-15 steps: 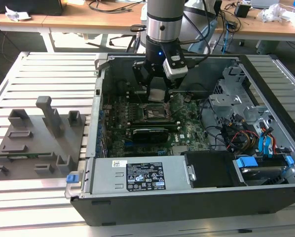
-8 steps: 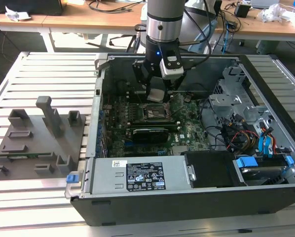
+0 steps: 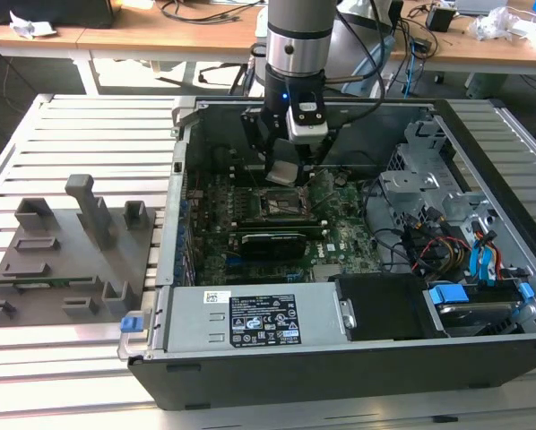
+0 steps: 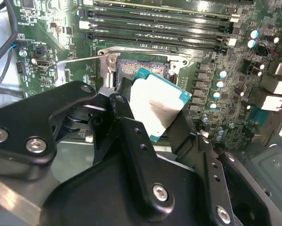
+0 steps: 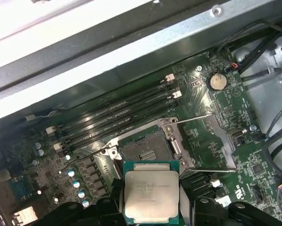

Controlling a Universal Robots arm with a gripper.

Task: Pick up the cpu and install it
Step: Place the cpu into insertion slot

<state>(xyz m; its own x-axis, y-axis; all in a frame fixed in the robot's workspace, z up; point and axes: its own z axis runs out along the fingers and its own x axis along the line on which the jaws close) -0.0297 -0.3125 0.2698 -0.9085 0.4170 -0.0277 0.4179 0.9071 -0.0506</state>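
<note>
Above the open socket (image 5: 148,150) inside the computer case (image 3: 340,372), the gripper (image 4: 153,110) clamps the cpu (image 5: 151,190) by its edges, tilted and not yet seated; installation seems in hand, calling for level, square alignment.

The arm (image 3: 298,27) is a grey round tube with a black wrist. The black pincer (image 4: 156,115) has shiny silver screws (image 4: 160,191).
</note>
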